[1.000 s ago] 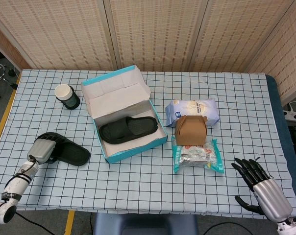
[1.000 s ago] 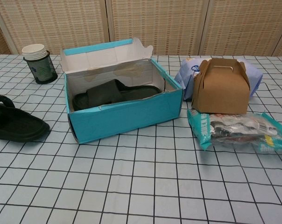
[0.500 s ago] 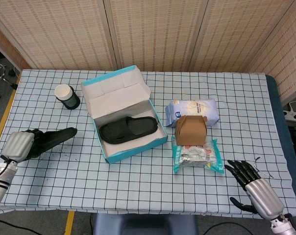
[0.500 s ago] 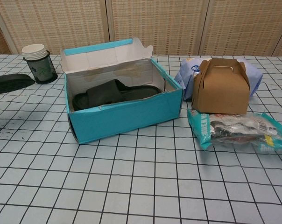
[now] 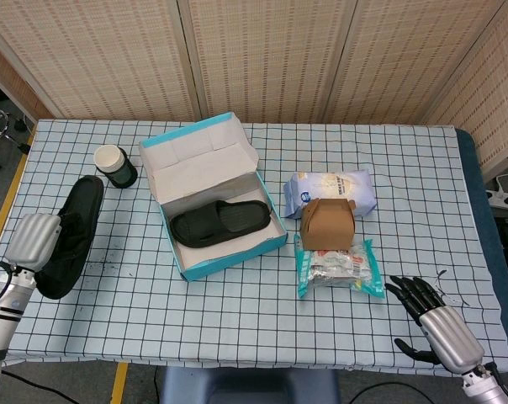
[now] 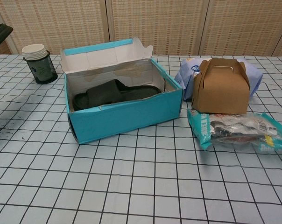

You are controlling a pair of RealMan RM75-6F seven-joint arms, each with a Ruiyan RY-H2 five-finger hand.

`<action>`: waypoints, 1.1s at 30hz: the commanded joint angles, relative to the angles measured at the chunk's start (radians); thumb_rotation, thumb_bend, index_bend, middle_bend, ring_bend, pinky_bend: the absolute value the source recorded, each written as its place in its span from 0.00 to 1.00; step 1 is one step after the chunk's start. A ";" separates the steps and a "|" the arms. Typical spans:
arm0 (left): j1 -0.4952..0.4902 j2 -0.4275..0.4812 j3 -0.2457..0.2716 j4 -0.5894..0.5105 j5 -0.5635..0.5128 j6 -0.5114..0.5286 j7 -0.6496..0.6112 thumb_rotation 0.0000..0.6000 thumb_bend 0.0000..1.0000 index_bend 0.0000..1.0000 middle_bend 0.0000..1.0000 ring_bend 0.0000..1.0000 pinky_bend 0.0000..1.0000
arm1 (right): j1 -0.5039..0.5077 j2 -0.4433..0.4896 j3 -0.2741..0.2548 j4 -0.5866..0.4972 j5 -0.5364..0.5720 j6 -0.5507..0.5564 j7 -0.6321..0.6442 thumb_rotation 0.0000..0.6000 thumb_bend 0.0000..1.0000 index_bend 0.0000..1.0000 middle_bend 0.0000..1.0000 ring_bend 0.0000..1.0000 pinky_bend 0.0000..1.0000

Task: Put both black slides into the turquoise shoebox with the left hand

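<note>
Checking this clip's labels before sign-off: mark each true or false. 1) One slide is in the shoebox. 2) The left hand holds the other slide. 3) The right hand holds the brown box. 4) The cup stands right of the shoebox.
1) True: a slide lies in the shoebox.
2) True: the left hand grips the second slide.
3) False: the right hand is open, apart from the brown box.
4) False: the cup stands left of it.

Turquoise cardboard shoebox (image 5: 229, 252) with white lining, matte black rubber slide (image 5: 219, 224) inside, white table (image 5: 237, 320) with black grid, plain brown paper carton (image 5: 328, 225)
</note>
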 commanded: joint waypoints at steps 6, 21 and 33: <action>-0.122 0.127 -0.087 -0.163 0.046 -0.229 -0.376 1.00 0.93 0.63 0.82 0.70 0.67 | 0.017 -0.017 -0.004 0.009 0.008 -0.038 -0.010 1.00 0.17 0.00 0.00 0.00 0.00; -0.574 -0.071 -0.137 0.069 0.279 -0.610 -0.833 1.00 0.93 0.64 0.82 0.67 0.66 | 0.044 -0.054 0.006 -0.001 0.081 -0.127 -0.086 1.00 0.17 0.00 0.00 0.00 0.00; -0.810 -0.281 0.031 0.443 0.464 -0.584 -1.319 1.00 0.92 0.65 0.82 0.66 0.64 | 0.053 -0.077 0.031 -0.001 0.154 -0.158 -0.128 1.00 0.17 0.00 0.00 0.00 0.00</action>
